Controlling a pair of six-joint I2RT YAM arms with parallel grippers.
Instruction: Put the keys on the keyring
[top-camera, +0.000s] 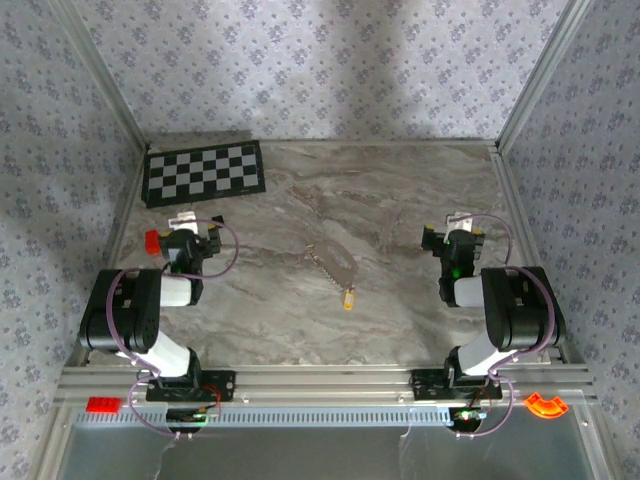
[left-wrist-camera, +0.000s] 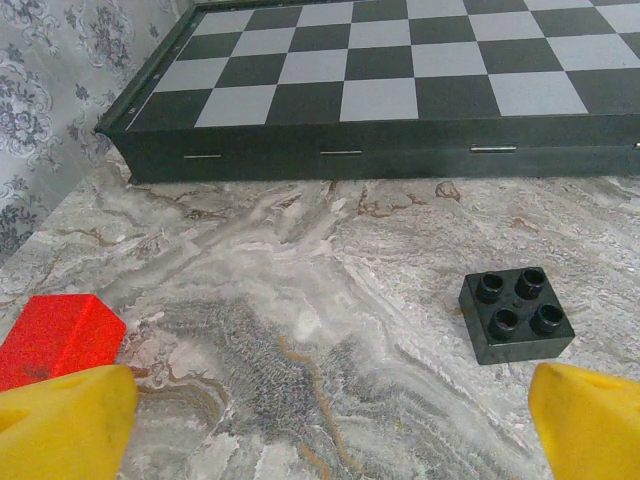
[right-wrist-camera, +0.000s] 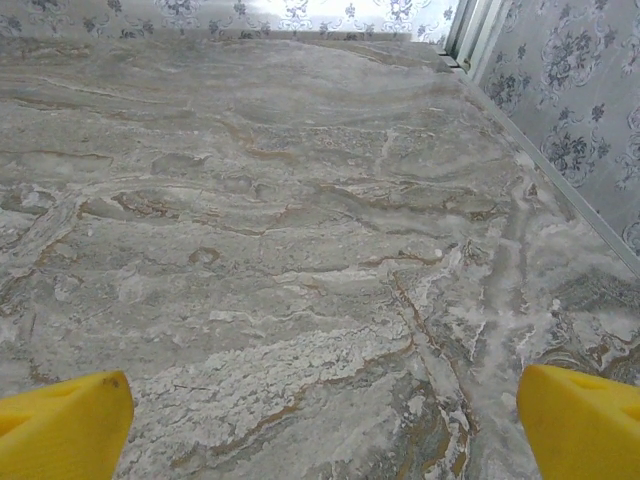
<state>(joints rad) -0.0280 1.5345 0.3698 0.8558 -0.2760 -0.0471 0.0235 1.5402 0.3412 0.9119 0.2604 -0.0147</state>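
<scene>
Keys (one yellow-headed) are lying mid-way across the bench, with the keyring just beside them toward the far edge. Left hand and right hand are both standing wide open, nearer the side edges.

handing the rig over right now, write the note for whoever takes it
Left pincer: open, empty, low on the left side, a red block by its left finger, a black block ahead, the checkerboard beyond.
Right pincer: open, empty, over bare table on the right.
Key, yellow head, lies mid-table between the arms, the keyring just behind it. Too small to tell whether they are joined.
Done: nothing gripped.
Left: grasp key and keyring, thread the key on.
</scene>
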